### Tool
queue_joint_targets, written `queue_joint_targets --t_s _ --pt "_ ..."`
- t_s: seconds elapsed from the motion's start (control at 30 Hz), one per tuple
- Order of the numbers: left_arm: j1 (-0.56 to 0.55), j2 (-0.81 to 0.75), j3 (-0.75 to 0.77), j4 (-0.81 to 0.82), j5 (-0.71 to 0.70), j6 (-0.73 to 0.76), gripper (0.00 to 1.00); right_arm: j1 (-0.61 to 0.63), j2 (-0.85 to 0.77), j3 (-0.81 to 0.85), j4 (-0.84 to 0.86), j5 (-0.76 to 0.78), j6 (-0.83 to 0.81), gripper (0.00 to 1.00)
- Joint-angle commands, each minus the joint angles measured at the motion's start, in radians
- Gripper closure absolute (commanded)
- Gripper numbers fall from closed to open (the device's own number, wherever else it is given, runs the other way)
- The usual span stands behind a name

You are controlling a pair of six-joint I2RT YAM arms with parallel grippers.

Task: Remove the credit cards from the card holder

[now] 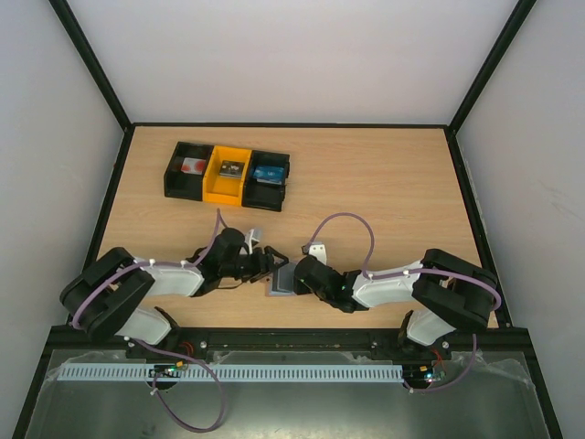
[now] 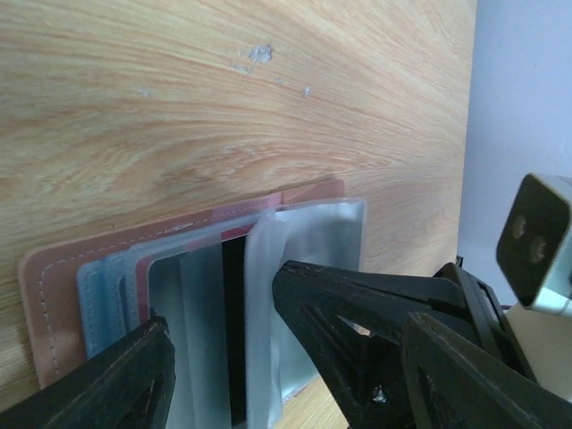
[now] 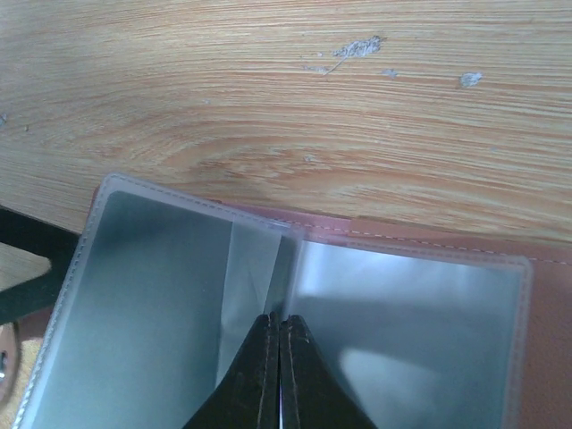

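Top external view, nearest the bases: the two arms are reaching inward along the near edge of the pale wooden table point(image 1: 384, 192) and meeting at its middle. Between them the small folding card holder, mauve-brown outside and light blue-grey inside point(image 1: 280, 287), is lying open on the wood. The left gripper point(image 1: 271, 265) is hovering at the holder's left side. In the left wrist view its black fingers point(image 2: 357, 308) are standing wide apart, one on each side of the holder's clear plastic sleeves point(image 2: 264, 295), one of which is curling upward. A thin pinkish-red edge point(image 2: 136, 268) is showing among the layered pockets; whether it is one of the credit cards I cannot tell. The right gripper point(image 1: 300, 273) is reaching in from the right. In the right wrist view its black fingertips point(image 3: 268, 375) are pressed together, resting at the fold between the two glossy panels; whether they are nipping a sheet is unclear. Farther back, well apart at the table's far left, a row of three open plastic bins, black, yellow and black point(image 1: 227, 174), is sitting with small items inside.
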Motion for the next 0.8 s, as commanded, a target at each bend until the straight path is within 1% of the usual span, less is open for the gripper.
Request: queue_joint_targets --t_s 0.0,0.17,0.37,0.5,0.67,0.77 --pt "-0.019 0.045 0.021 0.055 0.027 -0.009 0.30 -0.002 -0.013 -0.018 -0.014 0.029 0.007 0.98" --pt "-0.034 0.061 0.026 0.093 0.040 -0.032 0.33 -0.002 -0.023 -0.018 -0.013 0.031 0.005 0.98" --pt "-0.052 0.050 0.043 0.075 0.036 -0.033 0.34 -0.002 -0.038 -0.019 -0.014 0.031 0.004 0.97" --pt "-0.058 0.046 0.055 0.064 0.033 -0.032 0.35 -0.002 -0.065 -0.018 -0.027 0.037 0.008 0.91" --pt "-0.068 0.048 0.064 0.075 0.036 -0.045 0.35 -0.002 -0.142 -0.029 -0.076 0.066 0.010 0.81" --pt "-0.077 0.051 0.074 0.083 0.039 -0.051 0.35 -0.002 -0.181 -0.038 -0.112 0.088 0.016 0.79"
